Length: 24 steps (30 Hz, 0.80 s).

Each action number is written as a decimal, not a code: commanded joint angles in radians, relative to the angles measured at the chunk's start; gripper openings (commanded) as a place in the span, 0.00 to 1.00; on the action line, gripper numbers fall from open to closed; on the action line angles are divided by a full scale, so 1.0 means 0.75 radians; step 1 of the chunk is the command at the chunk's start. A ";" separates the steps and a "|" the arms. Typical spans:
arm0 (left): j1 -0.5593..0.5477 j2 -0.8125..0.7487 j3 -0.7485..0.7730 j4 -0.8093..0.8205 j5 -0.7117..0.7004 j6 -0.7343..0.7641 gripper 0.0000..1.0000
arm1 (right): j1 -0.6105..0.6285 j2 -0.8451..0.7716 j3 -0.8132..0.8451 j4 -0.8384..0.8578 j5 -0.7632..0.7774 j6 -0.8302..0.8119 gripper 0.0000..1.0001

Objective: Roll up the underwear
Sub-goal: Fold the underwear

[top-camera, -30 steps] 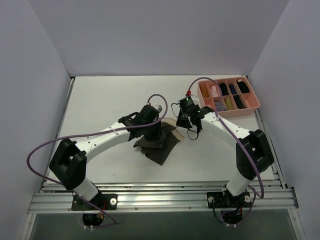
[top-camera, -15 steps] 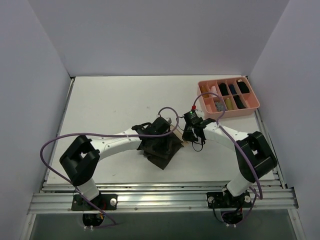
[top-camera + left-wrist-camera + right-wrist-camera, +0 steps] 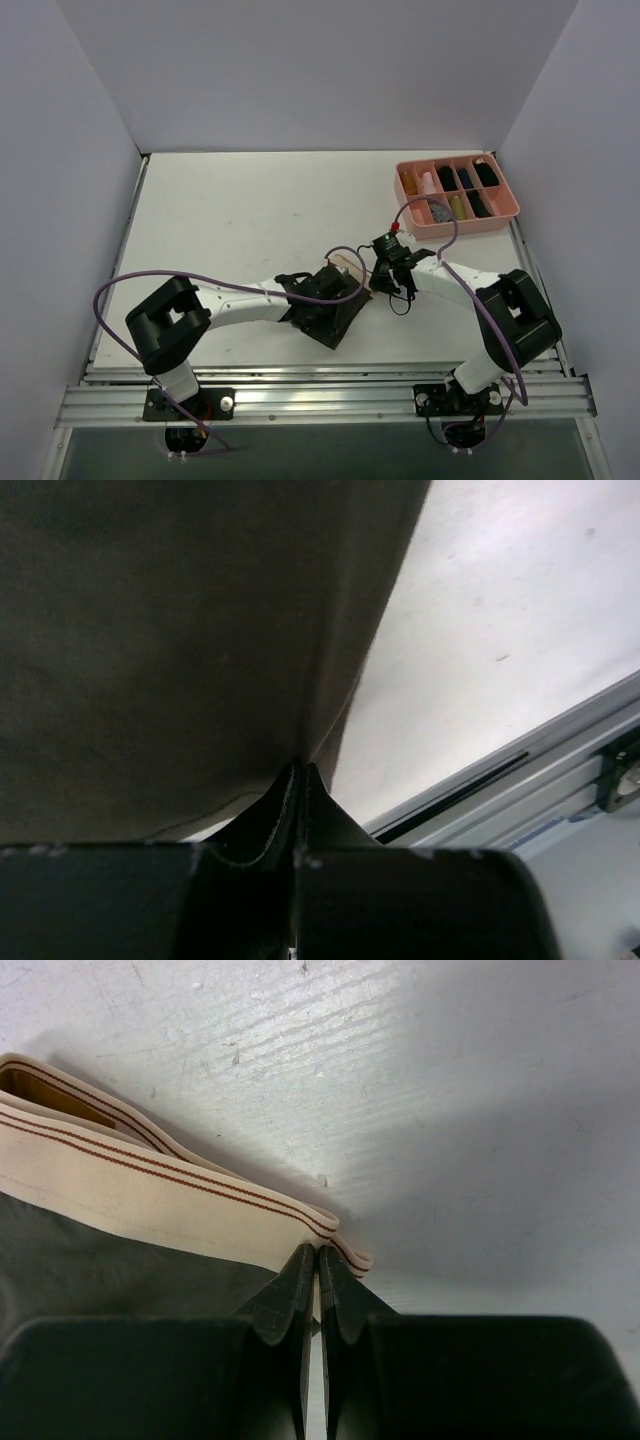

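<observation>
The underwear (image 3: 335,318) is a dark olive-brown cloth lying folded near the table's middle front, its beige waistband (image 3: 352,264) at the far side. My left gripper (image 3: 330,290) is over it and shut on a fold of the dark cloth (image 3: 180,650). My right gripper (image 3: 383,272) is at the garment's right edge, shut on the end of the red-striped beige waistband (image 3: 180,1195). In the right wrist view my right gripper (image 3: 319,1252) pinches the band's folded corner. In the left wrist view my left gripper (image 3: 300,768) grips the cloth's lower edge.
A pink compartment tray (image 3: 507,205) with small rolled bundles stands at the back right. Metal rails (image 3: 320,390) run along the near table edge, also seen in the left wrist view (image 3: 560,750). White walls enclose the table.
Both grippers have moved toward the near edge and slightly right, dragging the underwear with them. The garment now lies lower and looks flatter.
</observation>
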 commanded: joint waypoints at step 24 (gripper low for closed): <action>0.050 -0.108 0.178 -0.024 0.000 -0.056 0.35 | -0.076 -0.164 0.080 -0.201 -0.007 0.006 0.17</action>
